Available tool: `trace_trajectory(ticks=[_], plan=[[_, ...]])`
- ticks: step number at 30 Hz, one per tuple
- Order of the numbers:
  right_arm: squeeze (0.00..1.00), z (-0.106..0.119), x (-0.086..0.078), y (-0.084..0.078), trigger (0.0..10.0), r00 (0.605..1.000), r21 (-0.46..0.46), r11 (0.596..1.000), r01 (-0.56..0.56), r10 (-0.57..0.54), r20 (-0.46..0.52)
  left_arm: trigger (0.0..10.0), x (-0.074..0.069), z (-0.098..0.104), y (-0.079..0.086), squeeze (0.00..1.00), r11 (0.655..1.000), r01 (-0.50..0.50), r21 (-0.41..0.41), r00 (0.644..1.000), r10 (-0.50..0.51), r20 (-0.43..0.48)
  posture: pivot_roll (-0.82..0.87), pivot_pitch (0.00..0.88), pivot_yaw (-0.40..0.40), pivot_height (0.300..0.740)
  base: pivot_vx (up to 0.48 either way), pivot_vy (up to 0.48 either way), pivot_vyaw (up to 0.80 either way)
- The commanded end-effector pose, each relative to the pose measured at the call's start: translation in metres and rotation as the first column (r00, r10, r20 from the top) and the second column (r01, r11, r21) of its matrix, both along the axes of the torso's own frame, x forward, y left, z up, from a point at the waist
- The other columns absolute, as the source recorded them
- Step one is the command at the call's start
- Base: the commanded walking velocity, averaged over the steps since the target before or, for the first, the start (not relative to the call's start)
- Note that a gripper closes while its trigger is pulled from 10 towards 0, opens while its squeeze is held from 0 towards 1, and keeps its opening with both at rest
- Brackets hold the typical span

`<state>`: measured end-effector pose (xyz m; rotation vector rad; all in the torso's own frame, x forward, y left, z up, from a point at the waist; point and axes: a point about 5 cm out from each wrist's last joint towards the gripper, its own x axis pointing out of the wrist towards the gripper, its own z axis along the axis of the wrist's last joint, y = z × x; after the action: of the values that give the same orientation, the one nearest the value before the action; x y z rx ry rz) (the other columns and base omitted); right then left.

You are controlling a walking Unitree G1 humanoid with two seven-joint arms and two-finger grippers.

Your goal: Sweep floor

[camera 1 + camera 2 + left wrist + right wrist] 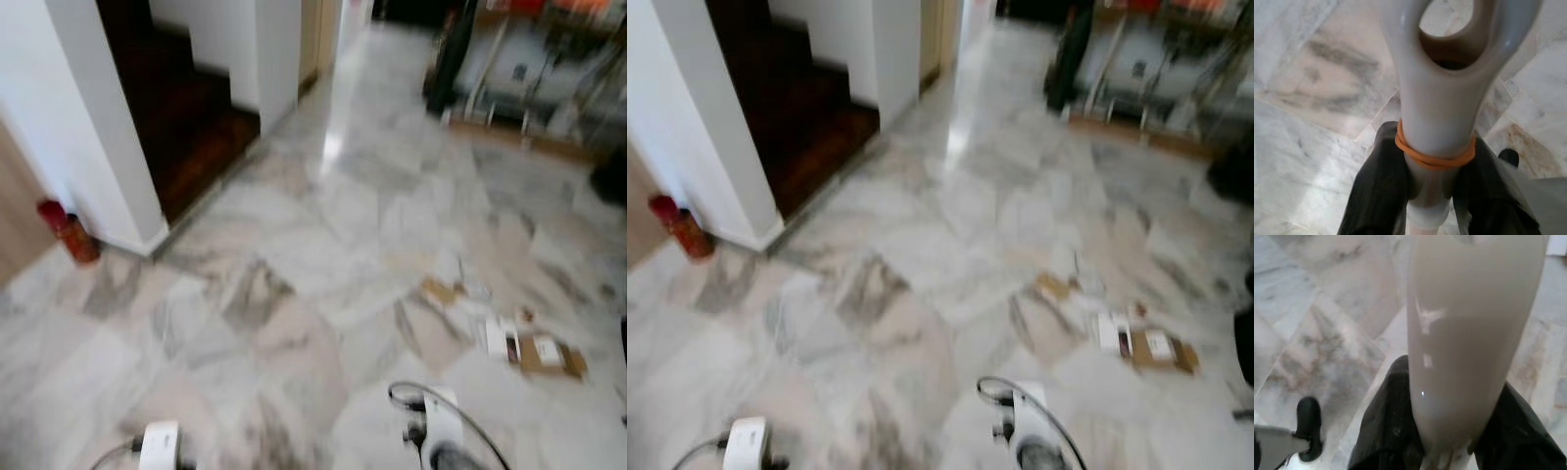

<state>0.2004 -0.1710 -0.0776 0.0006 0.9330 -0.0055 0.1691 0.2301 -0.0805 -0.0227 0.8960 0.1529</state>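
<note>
Gripping pale tool handles, both sets of jaws are closed: the left gripper [1432, 196] around a looped handle [1437, 98], the right gripper [1449, 431] around a smooth handle [1469, 333], kept ready for litter [534, 348] at lower right on the marble floor [294, 255].

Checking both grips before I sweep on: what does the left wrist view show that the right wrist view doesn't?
Left wrist view: an orange rubber band wound round the grey handle, which has an open loop at its end. Right wrist view: a plain cream handle, no band. Both: two black fingers clamped on a handle, above marble floor.
</note>
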Motion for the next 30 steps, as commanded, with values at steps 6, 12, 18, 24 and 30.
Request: trace_trajectory(ticks=[6, 12, 18, 24, 30], plan=[[0.0, 0.0026, 0.0051, 0.0029, 10.0, 1.0, 0.003, 1.0, -0.013, 0.013, 0.018, 10.0, -0.0055, -0.0023, 0.0007, 0.0, 1.0, -0.001, -0.002, 1.0, 0.001, -0.015, 0.05, 0.037, -0.074, 0.74, 0.272, 0.0, 0.0], [0.0, 0.0025, 0.0048, 0.0038, 10.0, 1.0, 0.006, 1.0, -0.015, 0.015, 0.02, 10.0, -0.0055, -0.0024, 0.0004, 0.0, 1.0, -0.003, -0.003, 1.0, 0.003, -0.016, 0.05, 0.031, -0.074, 0.74, 0.271, 0.0, 0.0], [0.0, 0.0025, 0.0048, 0.0036, 10.0, 1.0, 0.005, 1.0, -0.013, 0.013, 0.02, 10.0, -0.0058, -0.0024, 0.001, 0.0, 1.0, -0.006, -0.002, 1.0, 0.006, -0.016, 0.05, 0.035, -0.075, 0.74, 0.268, 0.0, 0.0], [0.0, 0.0027, 0.0051, 0.0029, 10.0, 1.0, 0.005, 1.0, -0.01, 0.01, 0.02, 10.0, -0.006, -0.0023, 0.0019, 0.0, 1.0, -0.011, -0.003, 1.0, 0.011, -0.016, 0.05, 0.04, -0.077, 0.74, 0.268, 0.0, 0.0], [0.0, 0.003, 0.0058, 0.0031, 10.0, 1.0, 0.001, 1.0, -0.012, 0.012, 0.02, 10.0, -0.0052, -0.002, 0.0018, 0.0, 1.0, -0.012, -0.005, 1.0, 0.012, -0.016, 0.05, 0.03, -0.069, 0.74, 0.267, 0.0, 0.0]])
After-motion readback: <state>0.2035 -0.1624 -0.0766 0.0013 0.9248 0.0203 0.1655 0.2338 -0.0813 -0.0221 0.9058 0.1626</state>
